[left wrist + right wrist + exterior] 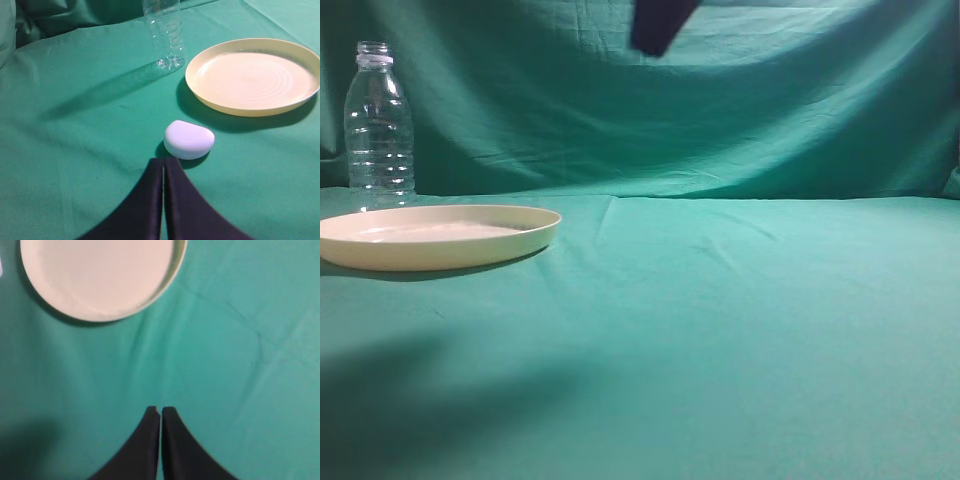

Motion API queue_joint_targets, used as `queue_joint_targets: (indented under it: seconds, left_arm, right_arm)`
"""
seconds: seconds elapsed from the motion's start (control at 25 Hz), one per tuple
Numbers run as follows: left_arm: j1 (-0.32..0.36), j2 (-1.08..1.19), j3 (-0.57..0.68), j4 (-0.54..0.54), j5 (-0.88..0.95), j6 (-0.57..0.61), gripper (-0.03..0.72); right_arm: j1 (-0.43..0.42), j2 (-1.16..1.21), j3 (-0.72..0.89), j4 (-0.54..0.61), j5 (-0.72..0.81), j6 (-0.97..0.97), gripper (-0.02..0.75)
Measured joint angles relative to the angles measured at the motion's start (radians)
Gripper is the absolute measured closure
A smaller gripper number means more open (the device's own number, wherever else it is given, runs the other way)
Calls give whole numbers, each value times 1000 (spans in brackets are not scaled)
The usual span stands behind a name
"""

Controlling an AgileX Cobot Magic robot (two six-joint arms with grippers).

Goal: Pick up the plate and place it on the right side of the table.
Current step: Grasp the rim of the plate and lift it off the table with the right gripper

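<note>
- Staged test bench, probably a lab or recording setup rather than a home.
- Table (740, 330) draped in wrinkled teal-green cloth; matching green backdrop (740, 110) hung behind, hiding the room entirely.
- Few props, set apart: cream plate (435, 236), clear bottle (378, 120), small white soap-like lump (188, 139), too blurred to tell exactly.
- Lighting dim, uneven; shadows fall across the cloth.

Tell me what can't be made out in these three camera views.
- Bottle: its top is cut off by the left wrist view's upper edge.
- Plate: upper part cut off in the right wrist view.
- Small white object: shows whole only in the left wrist view; what it is, unclear.
- Dark arm part: blurred, cut off by the exterior view's top edge.
</note>
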Motion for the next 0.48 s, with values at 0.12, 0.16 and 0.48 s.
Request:
queue_joint_targets:
  seconds: [0.12,0.16,0.48]
  left_arm:
    - [0,0,0,0,0,0,688]
    - [0,0,0,0,0,0,688]
    - [0,0,0,0,0,0,688]
  right_arm:
    - [27,139,-134,0,0,0,738]
    - [30,176,-173,8,-2,0,738]
    - [29,469,-444,22,-23,0,455]
